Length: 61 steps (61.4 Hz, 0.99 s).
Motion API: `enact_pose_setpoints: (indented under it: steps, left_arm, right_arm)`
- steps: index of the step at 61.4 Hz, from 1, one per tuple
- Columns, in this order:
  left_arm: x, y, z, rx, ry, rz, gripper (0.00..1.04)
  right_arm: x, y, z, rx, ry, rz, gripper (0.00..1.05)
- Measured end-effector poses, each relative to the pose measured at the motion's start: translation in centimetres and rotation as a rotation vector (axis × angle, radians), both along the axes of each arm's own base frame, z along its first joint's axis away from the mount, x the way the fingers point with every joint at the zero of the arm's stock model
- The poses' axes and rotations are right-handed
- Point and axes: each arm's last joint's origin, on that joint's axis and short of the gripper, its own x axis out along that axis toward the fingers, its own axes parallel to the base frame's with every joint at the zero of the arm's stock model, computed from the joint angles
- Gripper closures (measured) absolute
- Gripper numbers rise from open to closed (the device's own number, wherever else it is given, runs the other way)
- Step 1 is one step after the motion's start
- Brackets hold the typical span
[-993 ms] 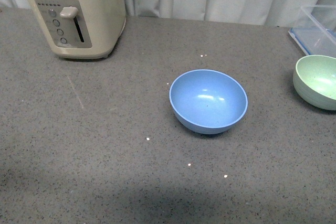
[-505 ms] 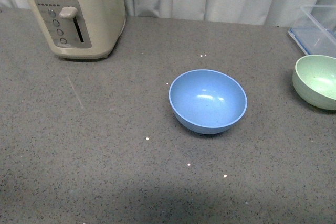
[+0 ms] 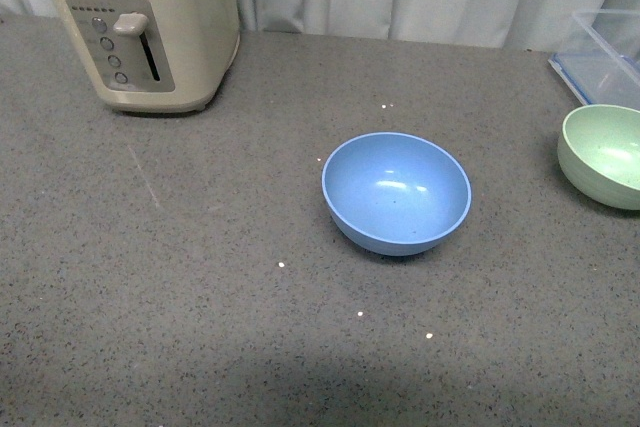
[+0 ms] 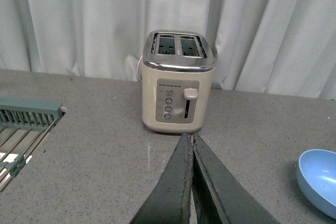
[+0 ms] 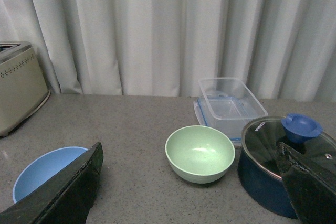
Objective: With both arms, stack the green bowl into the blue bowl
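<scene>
The blue bowl sits upright and empty near the middle of the grey table. The green bowl sits upright and empty at the right edge of the front view, partly cut off. Neither arm shows in the front view. In the left wrist view my left gripper is shut and empty, its tips pointing at the toaster, with the blue bowl off to one side. In the right wrist view my right gripper is open wide and empty, with the green bowl ahead between its fingers and the blue bowl behind one finger.
A cream toaster stands at the back left. A clear plastic box lies behind the green bowl. A dark blue pot with a glass lid stands close beside the green bowl. A rack lies at the table's left end.
</scene>
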Motion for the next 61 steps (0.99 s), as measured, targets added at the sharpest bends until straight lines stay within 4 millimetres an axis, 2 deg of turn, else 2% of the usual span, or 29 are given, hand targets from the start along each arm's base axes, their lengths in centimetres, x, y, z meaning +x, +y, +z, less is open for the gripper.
enact_pose_setpoints:
  steps: [18, 26, 38, 42, 47, 50, 54, 61]
  left_arm:
    - [-0.5, 0.0, -0.1, 0.0, 0.001, 0.0, 1.01]
    - [-1.6, 0.0, -0.4, 0.0, 0.009, -0.003, 1.01]
    - [-1.6, 0.0, -0.4, 0.0, 0.008, -0.003, 1.01]
    - [-1.6, 0.0, -0.4, 0.0, 0.008, -0.003, 0.9]
    - [-1.6, 0.0, -0.4, 0.0, 0.007, -0.002, 0.75]
    - [-1.6, 0.0, -0.4, 0.0, 0.006, -0.003, 0.63]
    - [-1.6, 0.0, -0.4, 0.0, 0.007, -0.003, 0.47]
    - [-1.6, 0.0, -0.4, 0.0, 0.007, -0.002, 0.27]
  right_arm:
    - [0.0, 0.0, 0.0, 0.0, 0.0, 0.0, 0.09]
    - [0.0, 0.0, 0.0, 0.0, 0.0, 0.0, 0.09]
    - [0.0, 0.0, 0.0, 0.0, 0.0, 0.0, 0.09]
    - [0.0, 0.0, -0.1, 0.005, 0.022, -0.012, 0.09]
    - [0.2, -0.2, -0.1, 0.004, 0.246, -0.072, 0.09]
    - [1.4, -0.6, 0.5, -0.006, 0.314, -0.08, 0.09]
    - [3.3, -1.2, 1.4, -0.04, 0.311, -0.068, 0.09]
    - [7.1, -2.5, 2.5, -0.108, 0.329, -0.037, 0.09]
